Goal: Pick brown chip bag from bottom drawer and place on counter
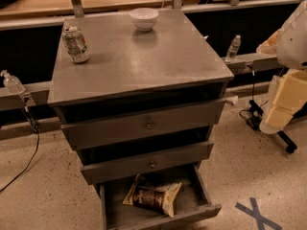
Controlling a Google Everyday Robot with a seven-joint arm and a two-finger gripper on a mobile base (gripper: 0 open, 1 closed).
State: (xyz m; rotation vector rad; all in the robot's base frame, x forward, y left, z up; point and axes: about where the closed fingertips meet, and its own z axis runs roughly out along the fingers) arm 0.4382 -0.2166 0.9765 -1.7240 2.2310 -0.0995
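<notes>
Open bottom drawer (201, 211) holds the bag (153, 198); end effector (283, 104) hangs far right, state I cannot tell. I'd descend forward of the drawer above (148, 164).

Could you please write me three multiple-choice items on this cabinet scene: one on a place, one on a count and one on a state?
1. Where does the brown chip bag lie?
A. on the floor
B. in the bottom drawer
C. in the middle drawer

2. How many things stand on the counter?
A. one
B. two
C. four

3. How does the bottom drawer stand?
A. pulled open
B. pushed shut
C. taken out of the cabinet

Answers:
1 B: the bag rests inside the lowest drawer, far from the end effector, which hangs at the right edge of the view.
2 B: only a soda can and a white bowl are on it.
3 A: its front juts out past the two drawers above, so its inside shows.
</notes>
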